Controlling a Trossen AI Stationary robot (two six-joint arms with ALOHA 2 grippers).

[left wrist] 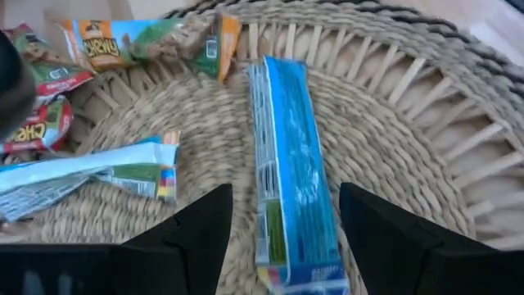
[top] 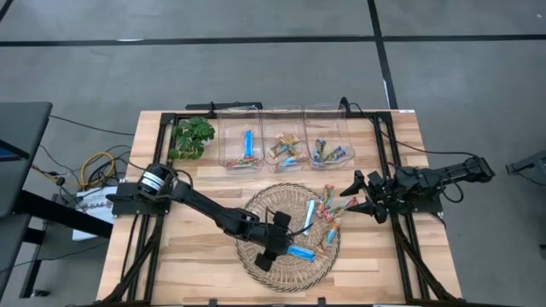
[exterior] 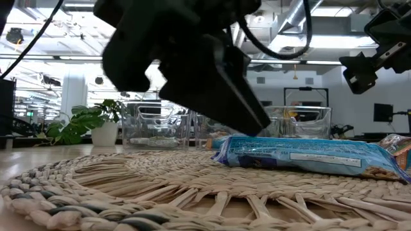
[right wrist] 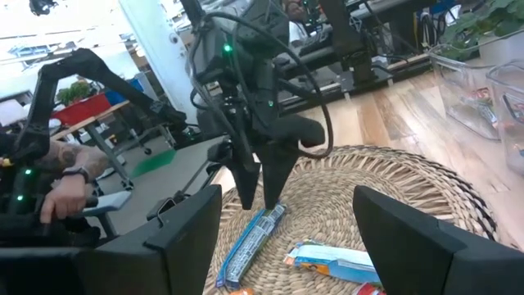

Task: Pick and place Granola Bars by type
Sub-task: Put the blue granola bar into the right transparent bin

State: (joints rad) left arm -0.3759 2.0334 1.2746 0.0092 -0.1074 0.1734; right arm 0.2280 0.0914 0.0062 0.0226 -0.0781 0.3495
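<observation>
Over the woven basket (top: 256, 264) at the table's front, the left gripper (left wrist: 282, 225) hangs with its fingers spread wide, straddling a blue bar (left wrist: 291, 172) that lies flat on the weave; nothing is held yet. The fingers stand on either side of the bar's long edges, which looks like the line-up for a pinch across its narrow width. Whether the tips already touch the weave is hard to tell from the low view. More bars lie in the basket: another blue one (top: 310, 211) and a multicoloured cluster (top: 333, 213) toward its right rim. Behind the basket stand three clear bins (top: 286, 136), each already holding some bars, so the sorting seems partly done. The right gripper (top: 363, 198) waits just beside the basket's right edge, also wide and empty, probably kept clear of the left arm. A plant (top: 192, 136) sits left of the bins.
</observation>
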